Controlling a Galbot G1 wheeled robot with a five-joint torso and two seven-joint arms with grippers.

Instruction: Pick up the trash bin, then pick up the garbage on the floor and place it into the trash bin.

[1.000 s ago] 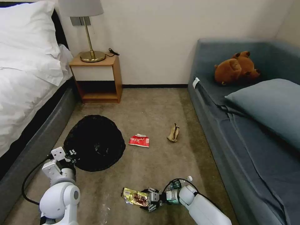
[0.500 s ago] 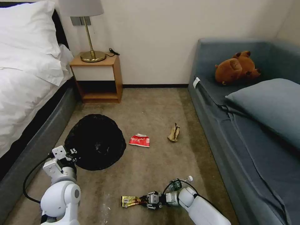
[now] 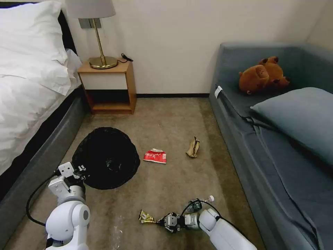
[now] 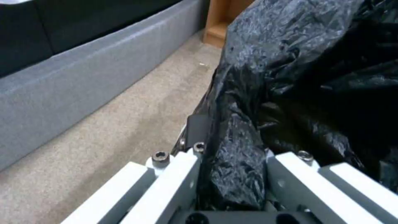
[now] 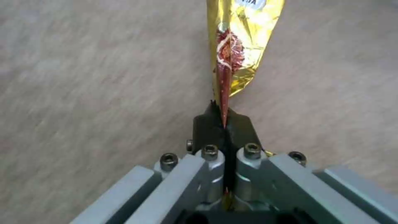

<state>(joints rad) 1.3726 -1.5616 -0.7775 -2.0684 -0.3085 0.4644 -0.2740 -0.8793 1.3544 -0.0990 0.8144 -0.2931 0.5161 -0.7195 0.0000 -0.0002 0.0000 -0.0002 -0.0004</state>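
Observation:
The trash bin point(image 3: 105, 158), lined with a crinkled black bag, is at the left between me and the bed. My left gripper point(image 3: 80, 171) is shut on its near rim; the black bag point(image 4: 290, 77) bulges between the left gripper point(image 4: 232, 149) jaws. My right gripper point(image 3: 162, 221), low over the carpet, is shut on the end of the yellow-brown snack wrapper point(image 3: 146, 217). Close up, the wrapper point(image 5: 242, 46) hangs edge-on from the right gripper point(image 5: 224, 119). A red-and-white packet point(image 3: 155, 156) and a tan scrap point(image 3: 193, 147) lie mid-floor. The small bottle point(image 3: 201, 204) lies behind my right wrist.
A bed point(image 3: 31, 104) lines the left side and a blue-grey sofa point(image 3: 277, 146) the right, with a brown plush toy point(image 3: 262, 74) on it. A wooden nightstand point(image 3: 107, 86) with a lamp stands against the far wall. Open carpet point(image 3: 166, 121) lies between.
My right gripper went from open over the flat wrapper to shut on its end. The wrapper is now pinched up, narrower and edge-on. The left arm and bin barely moved.

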